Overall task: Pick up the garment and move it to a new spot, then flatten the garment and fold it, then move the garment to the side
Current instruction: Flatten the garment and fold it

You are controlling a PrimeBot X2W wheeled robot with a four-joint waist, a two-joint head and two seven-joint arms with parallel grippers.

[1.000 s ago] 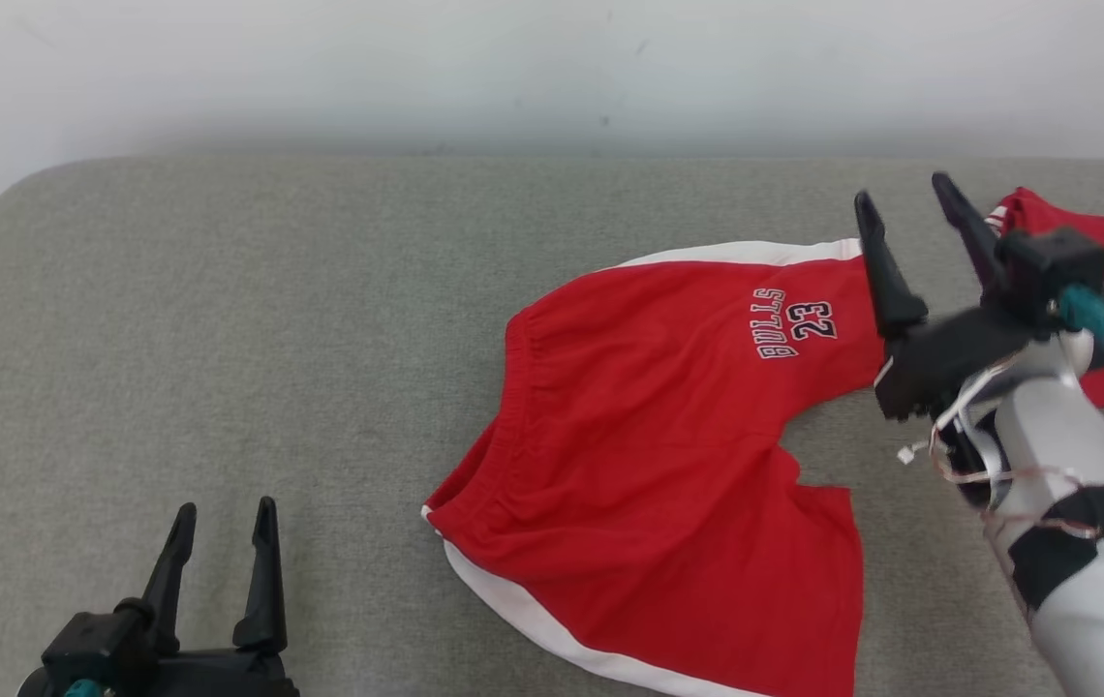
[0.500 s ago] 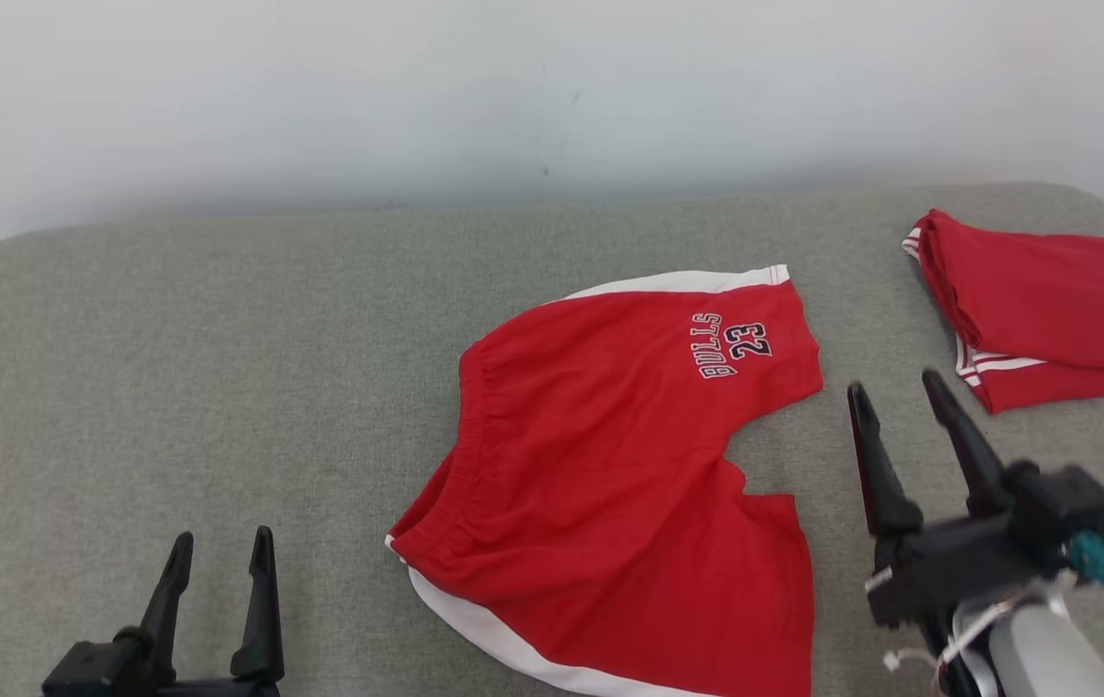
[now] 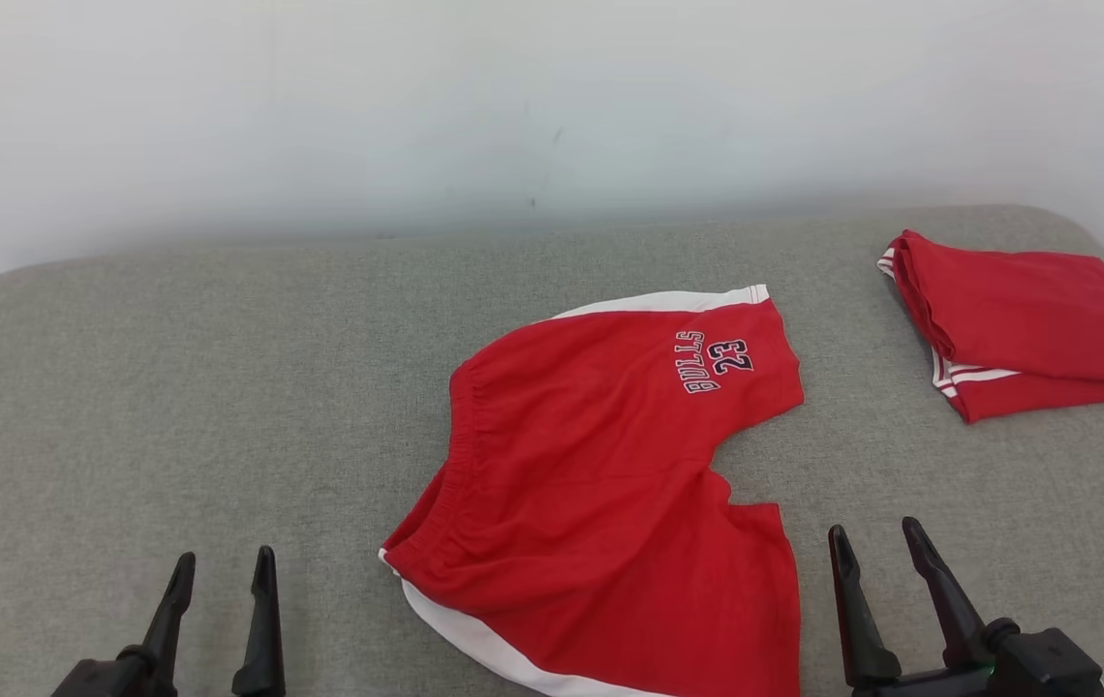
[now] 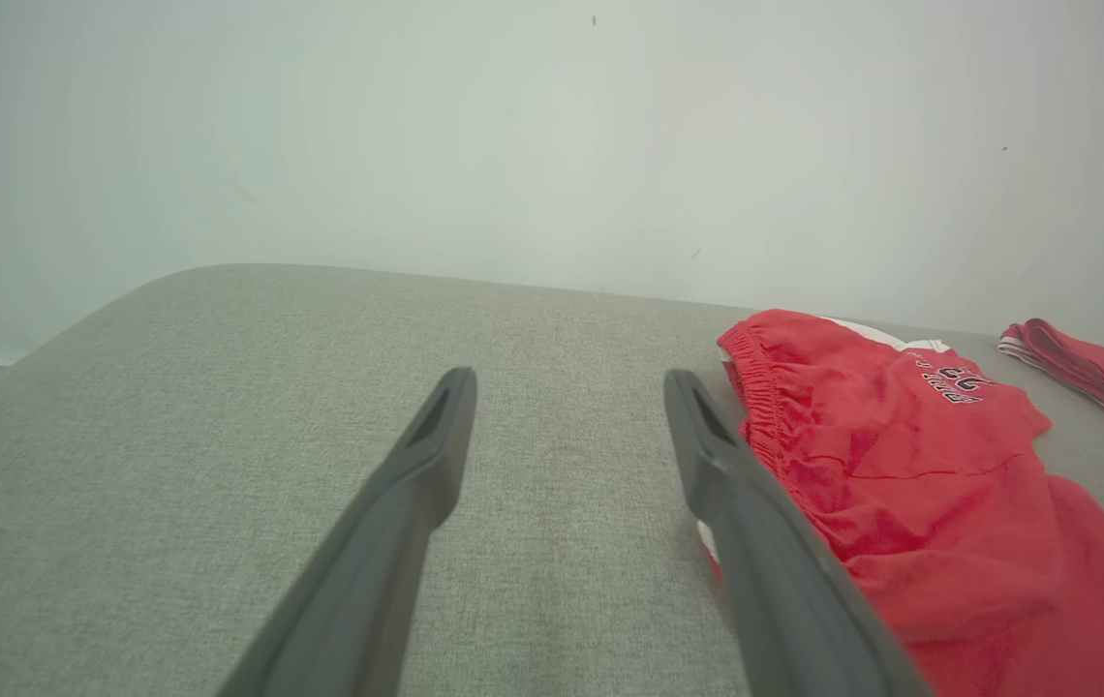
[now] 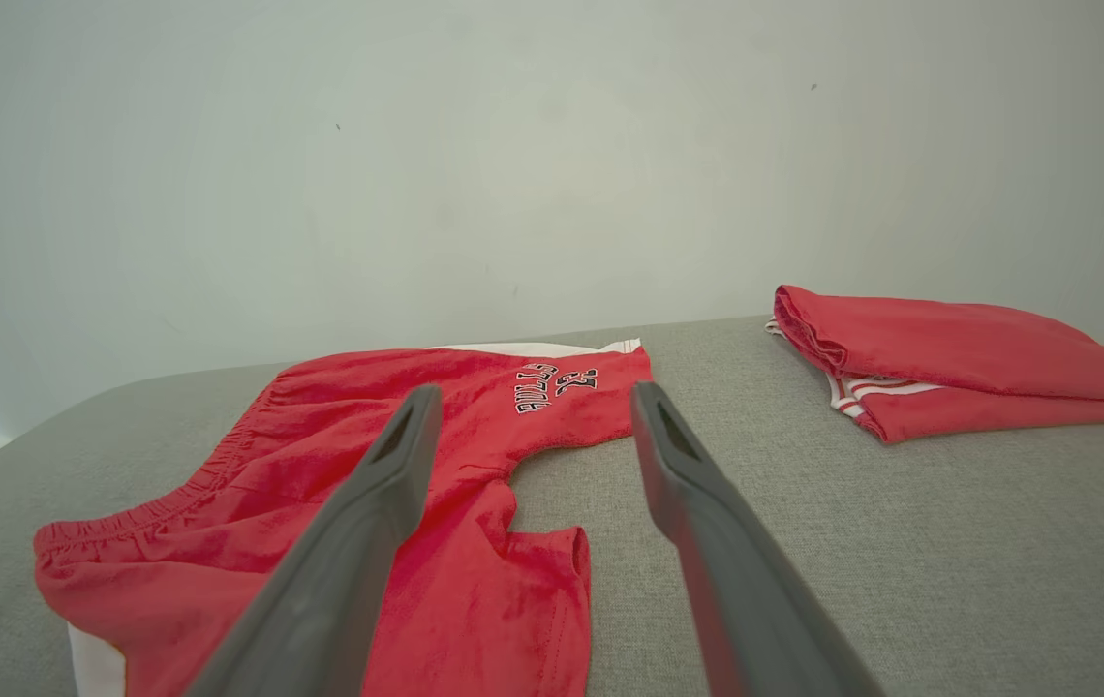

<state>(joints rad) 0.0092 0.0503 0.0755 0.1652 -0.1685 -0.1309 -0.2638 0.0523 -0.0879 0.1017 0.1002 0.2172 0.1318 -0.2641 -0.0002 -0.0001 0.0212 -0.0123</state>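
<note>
The one piece of writing that can be read is the lettering (image 3: 717, 360) on the red shorts (image 3: 591, 503): the word "BULLS" with the number "23" beside it, in dark and white characters. It sits on the leg lying farther from the robot, near that leg's hem and just below the white band (image 3: 659, 302) along its side. In the head view it is turned sideways and slants upward. In the right wrist view the same word and number read slantwise, and in the left wrist view they are too small and too flat to read whole.
</note>
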